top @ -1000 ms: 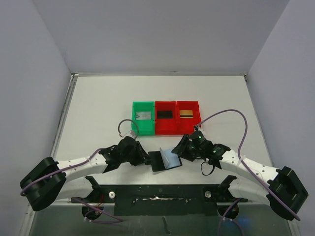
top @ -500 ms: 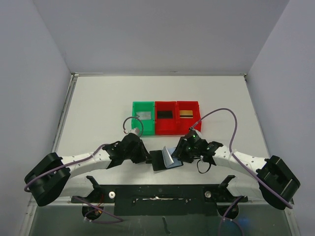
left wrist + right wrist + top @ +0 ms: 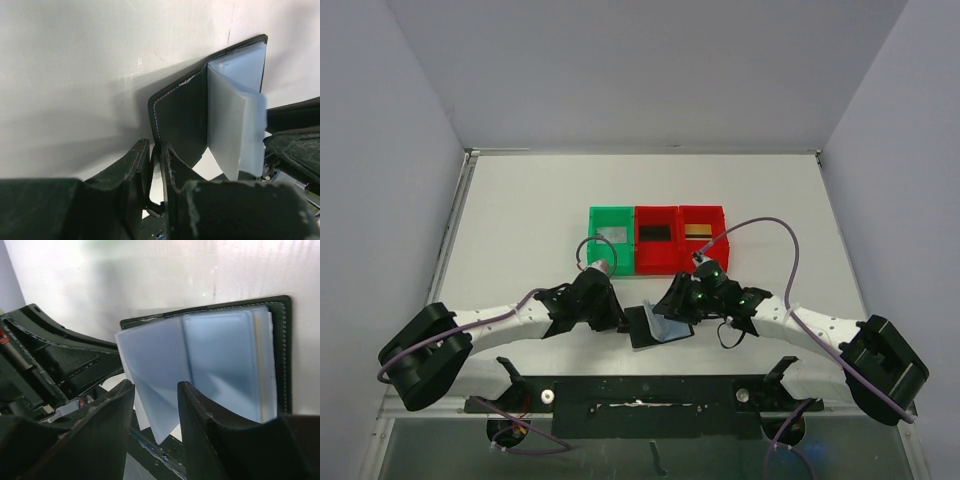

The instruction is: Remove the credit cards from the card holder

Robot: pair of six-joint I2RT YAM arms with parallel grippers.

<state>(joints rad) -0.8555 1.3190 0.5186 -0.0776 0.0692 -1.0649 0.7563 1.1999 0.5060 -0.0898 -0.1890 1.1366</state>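
White desk (image 3: 520,230), grey walls. Holder (image 3: 642,330) lies open between both grippers. Left gripper (image 3: 154,146) pinches its black cover corner. Right gripper (image 3: 155,385) has jaws apart around a loose pocket leaf (image 3: 150,370), not clamped. Cards (image 3: 653,233) sit in bins (image 3: 591,240) beyond the grippers; can't tell if any remain inside. Advice: pin cover firmly, flip pockets singly, grab card edge, never sleeve.

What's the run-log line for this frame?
left claw: pinching card holder cover | right claw: open, astride clear sleeve | credit cards: in bins
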